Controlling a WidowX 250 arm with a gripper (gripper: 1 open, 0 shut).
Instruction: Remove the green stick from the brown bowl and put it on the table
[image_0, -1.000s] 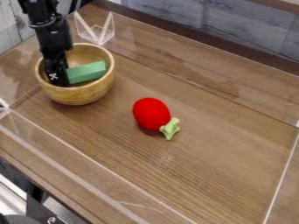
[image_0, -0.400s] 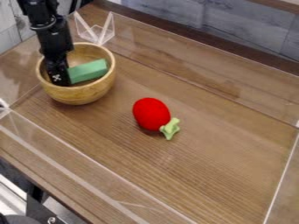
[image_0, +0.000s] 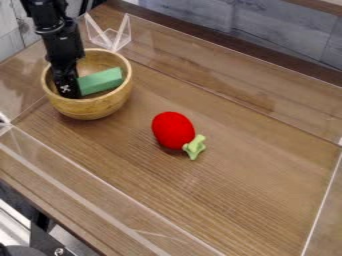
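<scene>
gripper (image_0: 63, 86) clamps the green stick (image_0: 99, 81) (inside the brown bowl (image_0: 91, 104)).

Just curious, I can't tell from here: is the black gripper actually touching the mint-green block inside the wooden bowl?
Touching. The camera view shows the black gripper down in the round wooden bowl, meeting the mint-green block with no gap.

Mint-green stick (image_0: 99, 80) lies tilted inside the round light-brown wooden bowl (image_0: 94, 105); bowl sits near the wood-grain table's (image_0: 241, 190) far-left corner.
</scene>
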